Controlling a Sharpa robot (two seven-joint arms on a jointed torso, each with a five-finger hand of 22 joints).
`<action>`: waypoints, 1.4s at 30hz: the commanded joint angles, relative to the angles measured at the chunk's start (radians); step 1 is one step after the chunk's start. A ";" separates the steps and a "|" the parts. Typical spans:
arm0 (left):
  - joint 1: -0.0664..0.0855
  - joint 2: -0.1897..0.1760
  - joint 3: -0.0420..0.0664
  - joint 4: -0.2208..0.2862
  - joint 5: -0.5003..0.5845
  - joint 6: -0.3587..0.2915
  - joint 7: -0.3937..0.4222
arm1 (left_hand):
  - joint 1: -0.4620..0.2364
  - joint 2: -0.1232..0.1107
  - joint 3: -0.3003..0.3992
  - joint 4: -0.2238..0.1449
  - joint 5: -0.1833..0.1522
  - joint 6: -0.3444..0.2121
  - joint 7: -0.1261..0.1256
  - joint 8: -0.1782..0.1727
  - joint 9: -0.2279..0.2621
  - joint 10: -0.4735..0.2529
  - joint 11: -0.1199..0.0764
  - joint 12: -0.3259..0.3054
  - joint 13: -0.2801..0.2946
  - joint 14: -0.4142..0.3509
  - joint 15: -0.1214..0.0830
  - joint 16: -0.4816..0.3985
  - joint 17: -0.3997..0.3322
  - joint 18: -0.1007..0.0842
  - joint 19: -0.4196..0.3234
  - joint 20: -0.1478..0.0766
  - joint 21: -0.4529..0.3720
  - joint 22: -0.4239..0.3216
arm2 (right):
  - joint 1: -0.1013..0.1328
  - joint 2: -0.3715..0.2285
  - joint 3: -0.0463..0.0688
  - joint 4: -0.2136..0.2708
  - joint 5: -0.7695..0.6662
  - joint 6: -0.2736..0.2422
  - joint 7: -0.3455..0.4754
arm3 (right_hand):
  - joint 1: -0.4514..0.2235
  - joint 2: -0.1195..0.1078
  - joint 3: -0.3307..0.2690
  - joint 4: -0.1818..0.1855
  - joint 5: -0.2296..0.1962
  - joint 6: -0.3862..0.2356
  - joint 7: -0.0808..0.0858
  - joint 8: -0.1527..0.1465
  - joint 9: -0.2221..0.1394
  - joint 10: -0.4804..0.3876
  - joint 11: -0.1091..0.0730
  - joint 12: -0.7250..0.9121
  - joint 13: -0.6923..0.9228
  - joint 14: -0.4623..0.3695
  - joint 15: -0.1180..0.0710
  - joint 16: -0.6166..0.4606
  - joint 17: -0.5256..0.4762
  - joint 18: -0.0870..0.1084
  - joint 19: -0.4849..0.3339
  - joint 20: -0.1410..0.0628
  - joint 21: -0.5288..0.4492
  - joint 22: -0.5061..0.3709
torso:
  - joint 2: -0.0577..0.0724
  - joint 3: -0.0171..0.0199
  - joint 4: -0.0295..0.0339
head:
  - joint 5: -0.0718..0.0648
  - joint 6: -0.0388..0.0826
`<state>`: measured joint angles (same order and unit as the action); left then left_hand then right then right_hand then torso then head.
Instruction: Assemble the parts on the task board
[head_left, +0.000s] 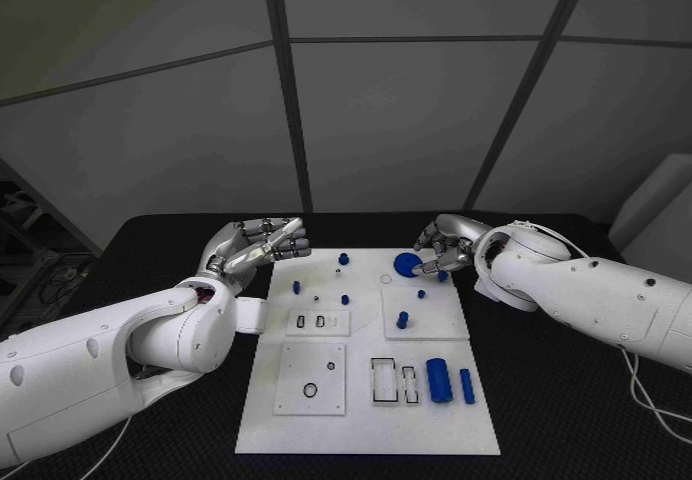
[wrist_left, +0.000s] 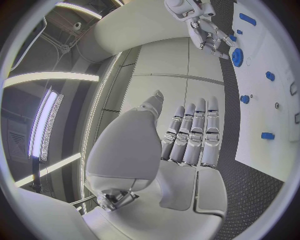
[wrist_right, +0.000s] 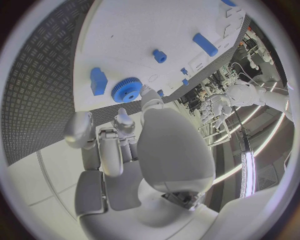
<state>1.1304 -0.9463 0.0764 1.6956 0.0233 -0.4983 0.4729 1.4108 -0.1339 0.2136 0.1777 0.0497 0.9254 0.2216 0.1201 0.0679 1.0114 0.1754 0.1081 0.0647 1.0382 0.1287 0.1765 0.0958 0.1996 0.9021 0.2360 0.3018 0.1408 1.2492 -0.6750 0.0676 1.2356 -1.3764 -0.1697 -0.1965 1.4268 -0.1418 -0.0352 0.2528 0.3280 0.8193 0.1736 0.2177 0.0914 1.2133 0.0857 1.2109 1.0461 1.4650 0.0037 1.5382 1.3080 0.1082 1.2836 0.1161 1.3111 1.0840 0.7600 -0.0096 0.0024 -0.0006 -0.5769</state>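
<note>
Head view: we see the task board (head_left: 368, 400) mid-table w/ blue parts on it. Left hand (head_left: 260, 245) hangs off its far-left corner, fingers apart, holding nothing. Right hand (head_left: 450, 250) is at the blue gear (head_left: 408, 264) near the far edge.

Left wrist view: fingers (wrist_left: 194, 132) straight, side by side, empty.

Right wrist view: a fingertip (wrist_right: 147, 93) touches the gear; we can't tell if it's gripped.
</note>
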 joint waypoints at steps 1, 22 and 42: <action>0.002 0.002 0.001 0.000 -0.012 0.015 0.002 | 0.000 0.010 -0.002 -0.005 -0.003 0.005 0.004 -0.004 -0.001 0.002 0.001 -0.005 0.000 0.005 0.004 -0.006 -0.001 -0.019 0.004 0.002 -0.007 -0.001 | 0.003 0.012 0.001 -0.021 0.008 0.040 -0.014 | 0.010 0.000 0.001 0.007 0.004 -0.007 0.001 0.006 0.001 0.007 0.003 0.006 0.006 0.089 0.009 0.003 0.189 -0.011 0.002 0.004 0.004 0.002 | 0.001 -0.0003 -0.0001 | -0.002 -0.002; 0.002 0.004 0.001 -0.004 -0.012 0.017 0.000 | -0.001 0.011 -0.002 -0.006 -0.003 0.006 0.004 -0.004 -0.001 0.003 0.001 -0.005 0.000 0.006 0.004 -0.006 -0.001 -0.019 0.004 0.002 -0.007 -0.001 | 0.003 0.052 0.001 -0.059 0.008 0.036 -0.006 | 0.021 0.015 0.003 0.021 0.007 -0.004 0.000 0.023 0.004 0.025 0.002 0.034 0.041 0.092 0.010 0.008 0.201 -0.014 0.008 0.004 0.011 0.015 | 0.000 0.0005 0.0000 | 0.004 -0.010; 0.002 0.004 0.001 -0.005 -0.012 0.020 -0.005 | -0.001 0.011 -0.002 -0.006 -0.003 0.006 0.004 -0.004 -0.001 0.003 0.001 -0.005 0.000 0.006 0.004 -0.006 -0.001 -0.019 0.004 0.002 -0.007 -0.001 | 0.003 0.067 0.001 -0.068 -0.030 0.043 -0.012 | 0.066 0.034 0.017 0.005 0.009 0.002 -0.003 0.049 0.007 0.036 -0.001 0.054 0.069 0.097 0.008 0.017 0.224 -0.020 0.026 0.003 0.032 0.049 | 0.000 0.0004 0.0001 | 0.003 -0.011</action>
<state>1.1303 -0.9431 0.0764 1.6903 0.0211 -0.4929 0.4678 1.4107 -0.1339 0.2136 0.1778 0.0497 0.9255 0.2215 0.1204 0.0681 1.0115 0.1753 0.1081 0.0648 1.0382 0.1287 0.1766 0.0960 0.1996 0.9021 0.2360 0.3018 0.1411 1.2499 -0.6098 0.0678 1.1679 -1.3836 -0.1315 -0.2079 1.4843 -0.1060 -0.0210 0.2577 0.3321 0.8194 0.1734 0.2637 0.0977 1.2431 0.0845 1.2616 1.1130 1.4686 0.0072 1.5534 1.3076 0.1085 1.3013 0.1196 1.3389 1.1309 0.7600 -0.0092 0.0024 0.0023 -0.5875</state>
